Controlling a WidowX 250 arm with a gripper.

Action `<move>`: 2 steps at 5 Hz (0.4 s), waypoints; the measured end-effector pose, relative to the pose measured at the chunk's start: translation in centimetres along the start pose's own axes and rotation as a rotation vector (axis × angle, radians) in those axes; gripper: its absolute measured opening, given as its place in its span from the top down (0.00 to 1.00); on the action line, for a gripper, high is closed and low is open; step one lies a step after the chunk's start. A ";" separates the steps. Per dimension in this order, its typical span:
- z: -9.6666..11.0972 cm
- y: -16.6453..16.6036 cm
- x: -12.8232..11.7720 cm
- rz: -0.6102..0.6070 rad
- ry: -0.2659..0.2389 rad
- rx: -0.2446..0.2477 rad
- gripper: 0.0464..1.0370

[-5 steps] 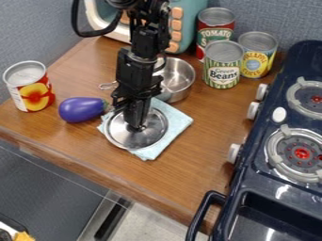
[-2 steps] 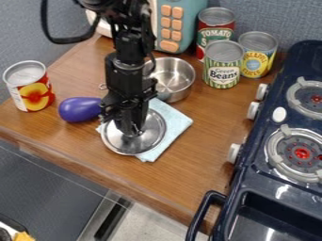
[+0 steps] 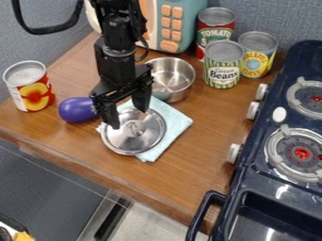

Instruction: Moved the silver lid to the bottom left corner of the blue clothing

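Note:
The black gripper hangs over the upper part of the silver lid, its two fingers spread apart with nothing held between them. Below it the round silver lid lies with its knob up, on the left and lower-left part of the light blue cloth. The lid's left edge extends slightly past the cloth's edge. Cloth shows along the right side and at the bottom corner, and a little at the upper left, partly behind the gripper.
A purple eggplant lies just left of the gripper, with a can farther left. Behind stand a steel pot, several cans and a toy microwave. The dark blue stove borders the right.
The lid has shifted slightly left and down on the cloth. Its knob has been let go; the gripper has opened and risen, and the upper arm has moved left.

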State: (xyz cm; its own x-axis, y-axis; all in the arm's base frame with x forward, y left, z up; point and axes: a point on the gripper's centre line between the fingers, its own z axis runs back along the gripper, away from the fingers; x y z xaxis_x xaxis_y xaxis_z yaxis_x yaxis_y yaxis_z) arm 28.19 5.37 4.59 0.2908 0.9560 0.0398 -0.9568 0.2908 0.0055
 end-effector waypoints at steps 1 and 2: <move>0.1 0.1 -0.1 -0.002 0.007 0.012 0.03; 3.3 -0.3 0.2 0.003 -0.038 -0.085 0.04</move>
State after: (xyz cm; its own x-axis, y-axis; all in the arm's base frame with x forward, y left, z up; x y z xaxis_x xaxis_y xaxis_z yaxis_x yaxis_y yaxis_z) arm 28.54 5.36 7.89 0.2857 0.9552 0.0773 -0.9532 0.2916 -0.0799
